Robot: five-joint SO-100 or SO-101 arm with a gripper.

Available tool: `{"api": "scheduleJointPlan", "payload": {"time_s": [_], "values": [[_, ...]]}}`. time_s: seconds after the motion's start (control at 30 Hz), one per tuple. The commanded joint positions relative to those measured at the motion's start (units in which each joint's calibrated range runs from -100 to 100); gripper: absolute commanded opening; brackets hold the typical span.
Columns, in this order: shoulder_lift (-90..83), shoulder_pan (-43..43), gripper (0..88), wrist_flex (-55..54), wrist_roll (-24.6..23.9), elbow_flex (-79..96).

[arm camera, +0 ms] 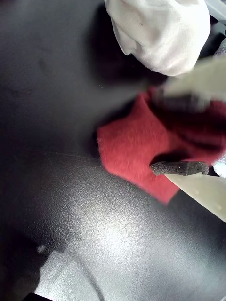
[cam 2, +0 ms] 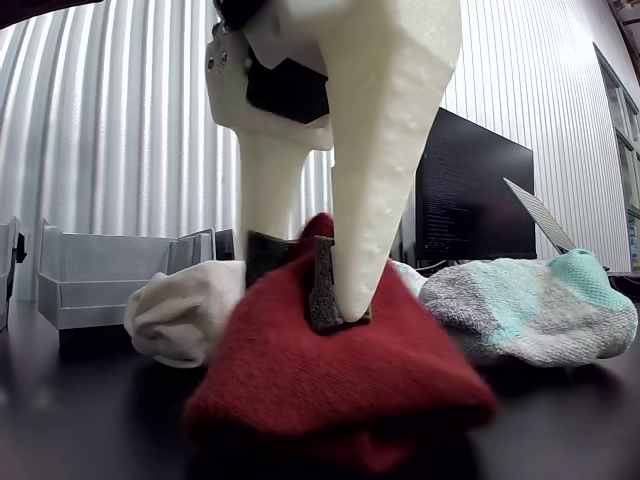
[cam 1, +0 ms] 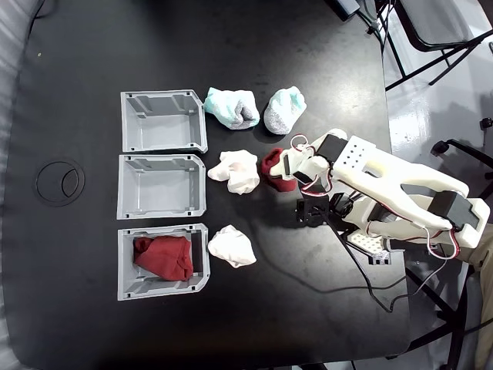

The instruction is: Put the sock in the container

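foam-padded gripper [cam 2: 300, 285] pinches the soft, crumpled maroon knit sock [cam 2: 330, 385].

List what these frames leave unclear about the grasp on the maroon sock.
- Fixed view: the tool and arm cover most of the sock, so the finger contact is hidden.
- Wrist view: the upper finger is blurred, and the frame's right edge cuts off the sock.
- Other view: the pads pinch a fold, but how firmly cannot be told.
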Motion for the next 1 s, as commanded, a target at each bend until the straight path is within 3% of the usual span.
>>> {"api": "scheduleJointPlan", "payload": {"time_s": [0.0, 0.07, 0.63, 0.97], "values": [[-0.58, 0.58, 4.4, -0.10, 0.00, -0.15], [-0.75, 0.58, 1.4, -0.10, 0.00, -0.51], [-4.85, 0.03, 1.3, 0.07, -0.86, -7.00], [-21.99, -13.75, 1.3, -0.01, -6.93, -16.83]]}}
